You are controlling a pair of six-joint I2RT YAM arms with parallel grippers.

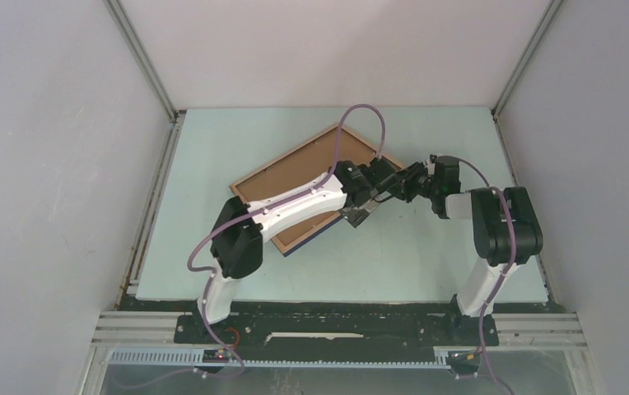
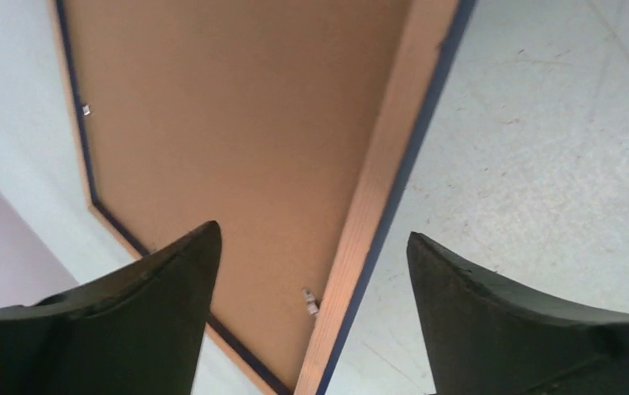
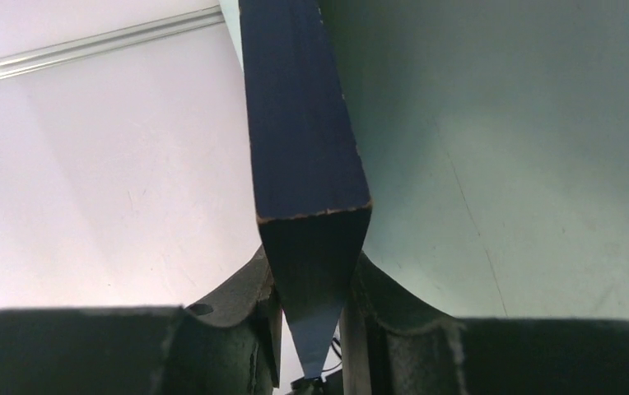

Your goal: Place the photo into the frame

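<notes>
From above, the frame [image 1: 282,156] lies askew on the pale tabletop [image 1: 377,263], wood face up, towards the far middle. The photo [image 1: 295,177] fills its opening, brown fibreboard back upward. A strip of navy shows along the frame's near edge. The left arm reaches across the frame, and the left pincer [image 1: 357,212] hangs over its right-hand end. The right pincer [image 1: 392,191] comes in from the right to meet that same end. Whether the end is raised off the tabletop cannot be told from here

In the left wrist view, the left pincer [image 2: 313,233] stands wide apart, holding nothing. Its dark fingers [image 2: 163,288] straddle the scene below. Between them runs the light wood rail of the frame [image 2: 385,164] with its navy outer edge. The photo [image 2: 237,148] shows as plain brown board to the left of the rail. Two small metal tabs [image 2: 309,302] sit at the board's edges. Scuffed tabletop [image 2: 542,164] lies to the right

In the right wrist view, the right pincer [image 3: 311,280] is clamped on the frame [image 3: 307,140]. The navy rail rises straight up between the two fingers [image 3: 241,300], its worn corner just above them. Grey-green tabletop [image 3: 500,164] lies to the right and a white wall [image 3: 89,181] to the left
</notes>
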